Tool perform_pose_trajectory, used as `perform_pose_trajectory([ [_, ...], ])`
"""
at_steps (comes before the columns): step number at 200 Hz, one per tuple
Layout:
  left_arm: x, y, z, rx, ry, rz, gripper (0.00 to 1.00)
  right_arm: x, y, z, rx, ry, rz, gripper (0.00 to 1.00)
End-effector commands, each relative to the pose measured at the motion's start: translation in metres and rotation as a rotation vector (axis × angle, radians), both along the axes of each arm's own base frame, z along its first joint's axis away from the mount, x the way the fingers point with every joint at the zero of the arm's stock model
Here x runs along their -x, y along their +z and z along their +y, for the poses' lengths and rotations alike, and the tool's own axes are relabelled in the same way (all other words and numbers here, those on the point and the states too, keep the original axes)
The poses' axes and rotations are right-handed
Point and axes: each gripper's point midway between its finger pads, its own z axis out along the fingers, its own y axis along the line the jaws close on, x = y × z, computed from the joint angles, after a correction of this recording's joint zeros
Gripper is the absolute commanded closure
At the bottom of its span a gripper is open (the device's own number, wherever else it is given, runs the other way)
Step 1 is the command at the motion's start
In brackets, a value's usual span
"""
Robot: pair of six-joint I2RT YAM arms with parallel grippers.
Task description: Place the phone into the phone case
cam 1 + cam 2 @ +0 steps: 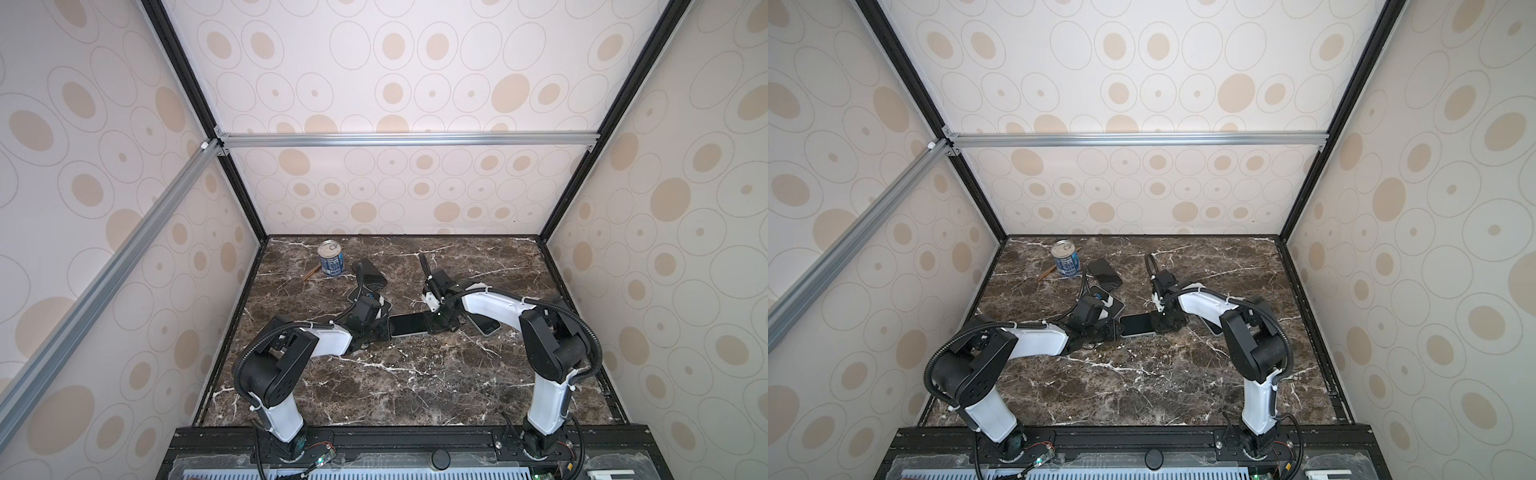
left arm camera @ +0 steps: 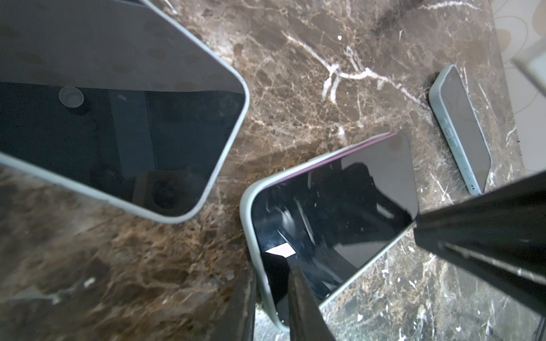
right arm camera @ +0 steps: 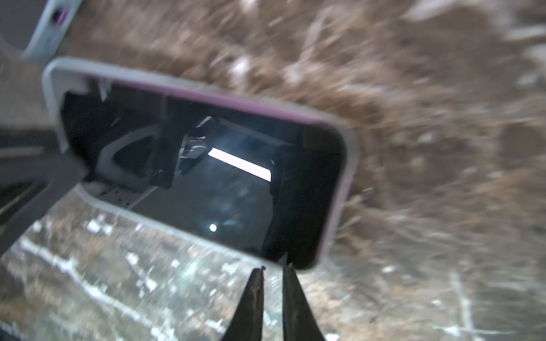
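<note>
Nearly seated, though one long edge looks proud.
Out on the marble tabletop, between the two arms, the phone lies screen-up inside the pale phone case, yet its pink side shows above the rim along one long side. The left gripper looks clamped on the case's end, one finger across the glass. The right gripper sits at the opposite corner, jaws a slit apart; whether they pinch the rim I cannot tell. A press landing off the raised edge could lever the seated side back out, a fingertip could skid on the glass, and a dragged case could hit the spare cased phone just beyond, hardly the far can.
</note>
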Motion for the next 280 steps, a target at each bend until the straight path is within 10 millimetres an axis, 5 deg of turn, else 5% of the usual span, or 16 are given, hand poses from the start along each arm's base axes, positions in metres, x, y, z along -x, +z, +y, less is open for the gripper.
perform_pose_trajectory([
  [1, 0.052, -0.055, 0.040, -0.170, -0.005, 0.223, 0.78, -0.009, 0.035, 0.005, 0.009, 0.061, -0.028, 0.81],
  [40, 0.042, -0.051, 0.035, -0.154, -0.010, 0.214, 0.78, -0.050, 0.036, 0.002, 0.037, 0.052, -0.051, 0.81],
  [96, 0.023, -0.038, 0.024, -0.141, -0.024, 0.187, 0.78, -0.065, 0.013, -0.005, 0.060, 0.036, -0.011, 0.83],
  [150, 0.026, -0.042, 0.025, -0.144, -0.025, 0.200, 0.78, -0.055, -0.032, -0.013, 0.121, 0.050, 0.080, 0.85],
  [204, 0.027, -0.043, 0.027, -0.146, -0.023, 0.203, 0.78, -0.024, -0.085, -0.036, 0.236, 0.064, 0.207, 0.86],
  [280, 0.030, -0.046, 0.028, -0.142, -0.024, 0.211, 0.78, 0.003, -0.112, -0.042, 0.312, 0.101, 0.275, 0.85],
])
